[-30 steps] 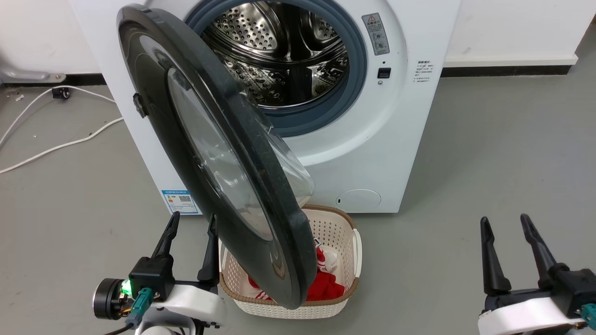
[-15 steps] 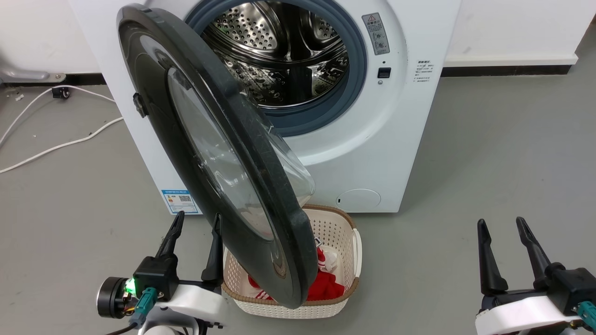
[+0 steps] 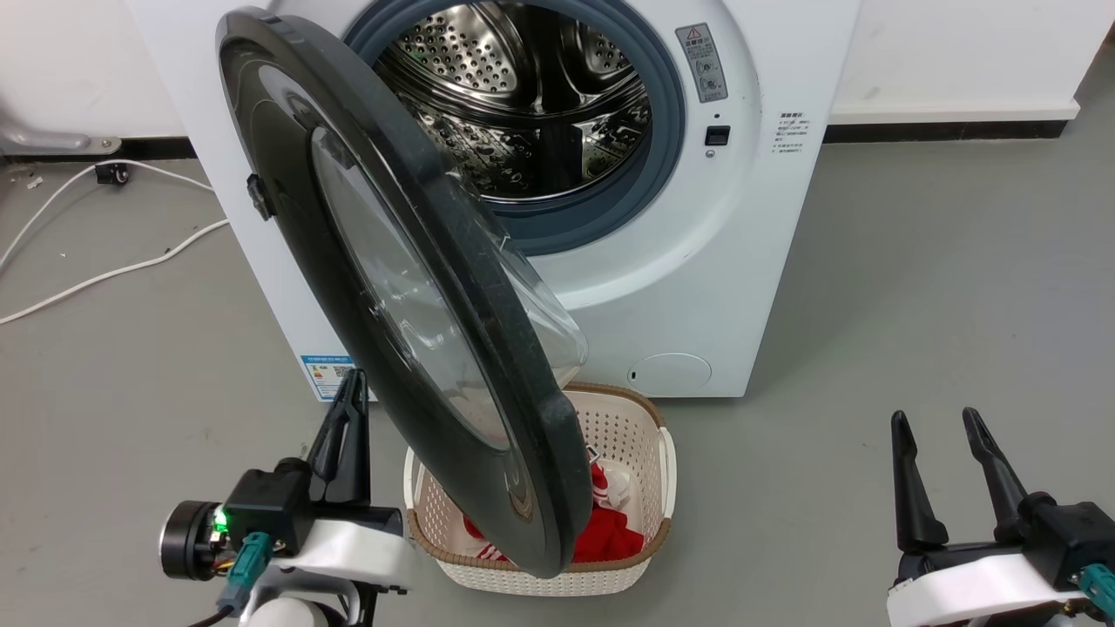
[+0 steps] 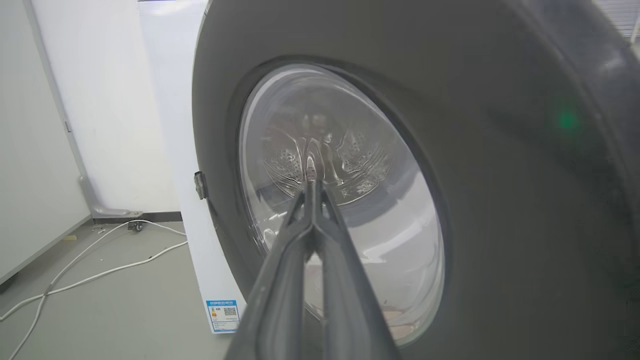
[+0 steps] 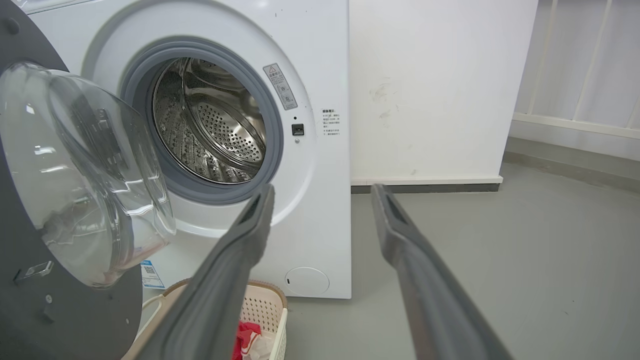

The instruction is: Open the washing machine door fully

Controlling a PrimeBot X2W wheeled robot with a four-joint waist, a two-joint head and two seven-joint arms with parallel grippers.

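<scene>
The white washing machine (image 3: 766, 218) has its steel drum (image 3: 531, 96) exposed. The washing machine door (image 3: 383, 261), a glossy black disc with a clear glass bowl, stands swung out toward me on its left hinge. My left gripper (image 3: 353, 376) is shut on nothing, just left of the door's outer face near its lower part. In the left wrist view its closed fingertips (image 4: 310, 172) point at the door's glass (image 4: 380, 210); I cannot tell if they touch it. My right gripper (image 3: 932, 418) stands open at the lower right, well away from the door. The right wrist view shows the spread right gripper (image 5: 324, 190) facing the washing machine (image 5: 320, 75).
A cream laundry basket (image 3: 664, 453) with red and white clothes (image 3: 610, 531) sits on the floor under the door's lower edge. White cables (image 3: 104, 270) run across the grey floor on the left. Open floor (image 3: 941, 287) lies to the right of the machine.
My left gripper's fingers have shut and the gripper has turned and shifted slightly left beside the door. The right gripper has dropped a little. The door has not visibly moved.
</scene>
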